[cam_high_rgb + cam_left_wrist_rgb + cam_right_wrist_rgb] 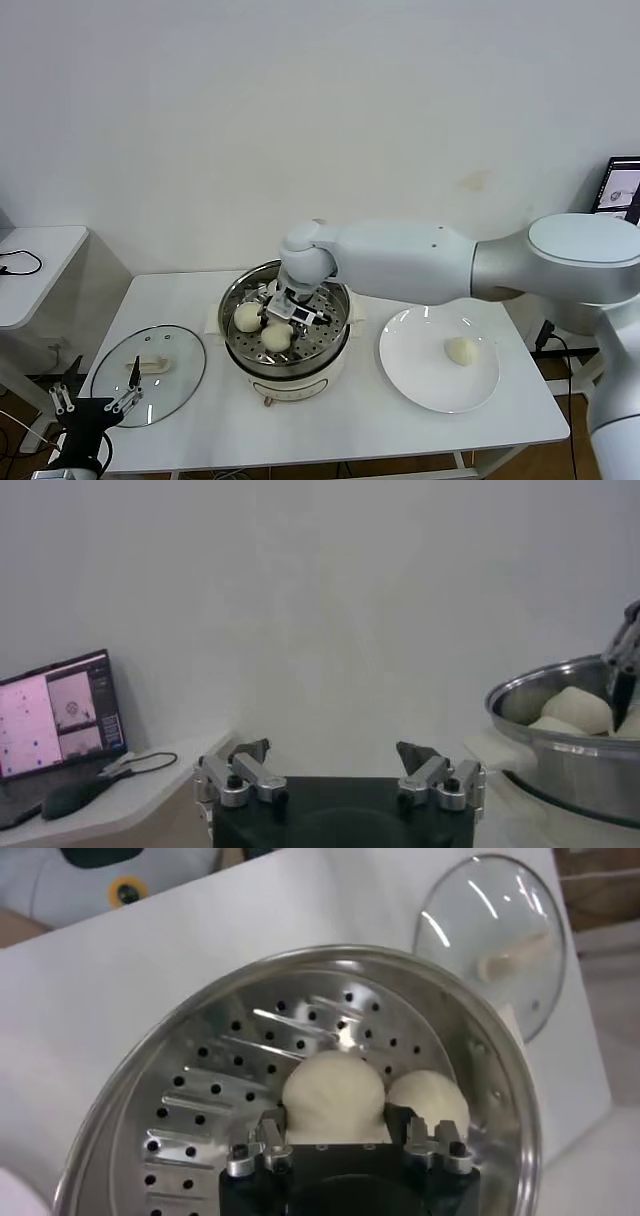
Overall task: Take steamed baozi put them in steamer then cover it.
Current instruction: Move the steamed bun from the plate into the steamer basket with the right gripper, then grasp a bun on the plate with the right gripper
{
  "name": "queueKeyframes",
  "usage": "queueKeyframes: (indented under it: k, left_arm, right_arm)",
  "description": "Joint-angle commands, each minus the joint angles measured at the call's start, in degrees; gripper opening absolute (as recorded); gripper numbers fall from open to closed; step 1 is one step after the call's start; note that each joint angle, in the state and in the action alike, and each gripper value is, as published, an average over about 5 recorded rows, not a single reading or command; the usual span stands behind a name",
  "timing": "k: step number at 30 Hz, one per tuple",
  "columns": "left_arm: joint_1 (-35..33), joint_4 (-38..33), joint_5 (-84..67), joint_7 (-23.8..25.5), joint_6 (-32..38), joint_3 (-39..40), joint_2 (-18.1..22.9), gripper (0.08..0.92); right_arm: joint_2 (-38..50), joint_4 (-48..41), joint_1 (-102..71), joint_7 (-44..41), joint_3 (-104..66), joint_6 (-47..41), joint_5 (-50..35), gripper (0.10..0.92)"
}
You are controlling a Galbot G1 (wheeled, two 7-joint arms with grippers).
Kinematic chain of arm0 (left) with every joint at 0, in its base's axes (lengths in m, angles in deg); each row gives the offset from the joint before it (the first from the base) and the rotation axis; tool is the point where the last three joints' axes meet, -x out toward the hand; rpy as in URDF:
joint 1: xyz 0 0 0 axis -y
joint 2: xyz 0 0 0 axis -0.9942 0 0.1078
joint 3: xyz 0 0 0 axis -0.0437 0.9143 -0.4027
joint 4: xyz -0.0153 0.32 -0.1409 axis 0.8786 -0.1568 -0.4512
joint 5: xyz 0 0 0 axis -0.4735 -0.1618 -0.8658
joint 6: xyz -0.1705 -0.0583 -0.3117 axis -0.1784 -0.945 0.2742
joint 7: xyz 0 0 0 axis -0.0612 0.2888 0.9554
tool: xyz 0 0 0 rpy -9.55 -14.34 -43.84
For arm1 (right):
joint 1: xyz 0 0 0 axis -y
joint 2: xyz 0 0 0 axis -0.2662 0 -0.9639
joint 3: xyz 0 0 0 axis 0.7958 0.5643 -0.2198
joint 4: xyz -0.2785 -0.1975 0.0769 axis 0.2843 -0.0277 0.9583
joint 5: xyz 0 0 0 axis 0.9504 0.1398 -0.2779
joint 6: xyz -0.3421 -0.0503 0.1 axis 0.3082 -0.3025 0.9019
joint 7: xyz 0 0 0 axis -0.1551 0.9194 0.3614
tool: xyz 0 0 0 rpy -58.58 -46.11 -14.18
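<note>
Your right gripper [291, 312] was down inside the steamer [237, 290], fingers set narrow around a baozi [334, 1096] with both pads touching its sides, so count it as held. That bun sat low over the perforated floor; whether it rested on the floor could not be told. Two more buns [248, 316] lay in the basket just beside it, one of them touching or nearly touching the held bun. One last bun [460, 350] waited on the white plate [405, 375] to the right of the steamer. The glass lid [150, 365] lay flat on the table [350, 420] to the left, so covering was not yet done.

Your left gripper [338, 776] hovered high off the table's left front corner, jaws wide, holding nothing.

Risks from here:
- Soft dough could stick to a pad, so lifting out could drag the bun up or roll it.
- Neighbours were crowded; a sideways exit could shove one against the steel wall.
- A finger could clip the steamer's rim if the arm swung toward the plate too soon.
- The basket looked tight on the near side, so the fourth bun could land on top of another and keep the lid from seating.
</note>
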Motion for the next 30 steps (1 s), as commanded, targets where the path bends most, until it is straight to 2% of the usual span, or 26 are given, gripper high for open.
queueKeyframes:
  k: [1, 10, 17, 21, 26, 30]
  left_arm:
    - [0.2, 0.3, 0.0, 0.0, 0.1, 0.1, 0.1, 0.823]
    - [0.2, 0.4, 0.0, 0.0, 0.1, 0.1, 0.0, 0.823]
    - [0.3, 0.2, 0.0, 0.0, 0.0, 0.1, -0.1, 0.823]
    - [0.6, 0.1, 0.0, 0.0, -0.1, 0.0, -0.4, 0.823]
    - [1.0, 0.2, -0.1, 0.1, -0.1, -0.1, -0.8, 0.823]
    - [1.1, 0.3, 0.0, 0.1, -0.1, 0.0, -1.2, 0.823]
  right_arm:
    - [-1.3, -0.5, -0.7, -0.2, 0.7, 3.0, 1.5, 0.611]
    - [-1.1, -0.4, -0.7, 0.1, 0.4, 3.1, 1.3, 0.620]
    - [1.1, 1.2, 1.5, 0.4, -0.7, 2.9, -0.1, 0.774]
    - [4.4, 3.2, 4.2, -0.3, -1.4, 2.1, -1.6, 0.819]
    - [10.3, 4.6, 6.1, -0.8, -3.4, -0.6, -3.5, 0.823]
    - [17.6, 6.7, 6.6, -2.1, -6.1, -6.3, -5.2, 0.823]
